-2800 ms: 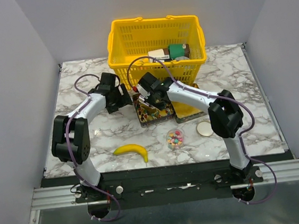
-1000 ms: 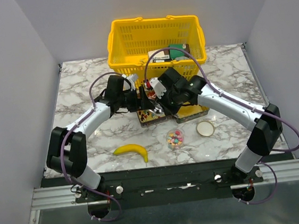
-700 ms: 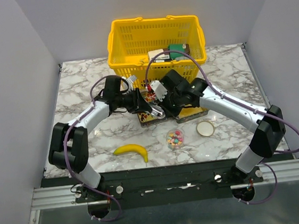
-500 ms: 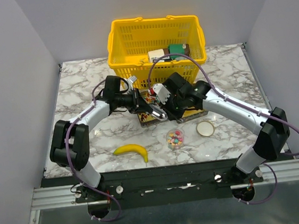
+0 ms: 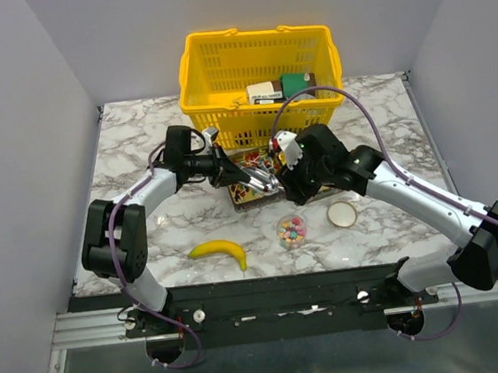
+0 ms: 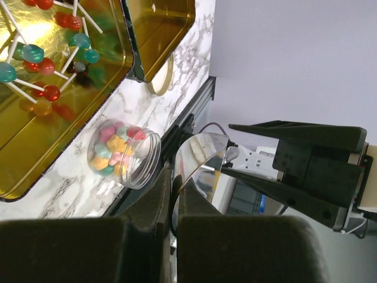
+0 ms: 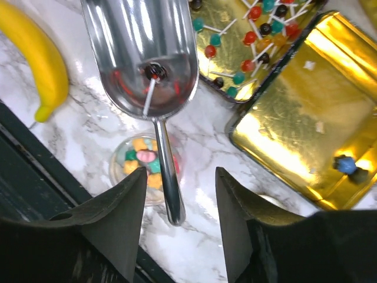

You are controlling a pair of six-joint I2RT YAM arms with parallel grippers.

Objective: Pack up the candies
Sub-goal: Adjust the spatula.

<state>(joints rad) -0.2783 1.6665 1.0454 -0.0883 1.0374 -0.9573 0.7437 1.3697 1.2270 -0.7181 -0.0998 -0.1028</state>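
Observation:
The candies [image 7: 143, 160] are tiny multicoloured sweets in a small clear jar [image 5: 292, 229] on the marble, also seen in the left wrist view [image 6: 121, 154]. A metal scoop [image 5: 262, 182] hangs above the jar with one red lollipop [image 7: 154, 72] in its bowl. My left gripper [image 6: 174, 188] is shut on the scoop's thin rim [image 6: 197, 156]. My right gripper [image 7: 179, 221] stands open, and the scoop's handle [image 7: 168, 177] ends between its fingers without touching them. In the top view the left gripper [image 5: 231, 172] and right gripper [image 5: 291, 185] flank the scoop.
A gold tin of lollipops [image 5: 248, 194] and a second gold tin [image 7: 297, 121] holding one blue sweet lie behind the jar. The jar's lid [image 5: 342, 213] lies to its right and a banana [image 5: 220, 252] to its left. A yellow basket [image 5: 258, 61] with boxes stands at the back.
My left gripper shut on the scoop's rim. My right gripper opened off the scoop's handle and drew back to the right.

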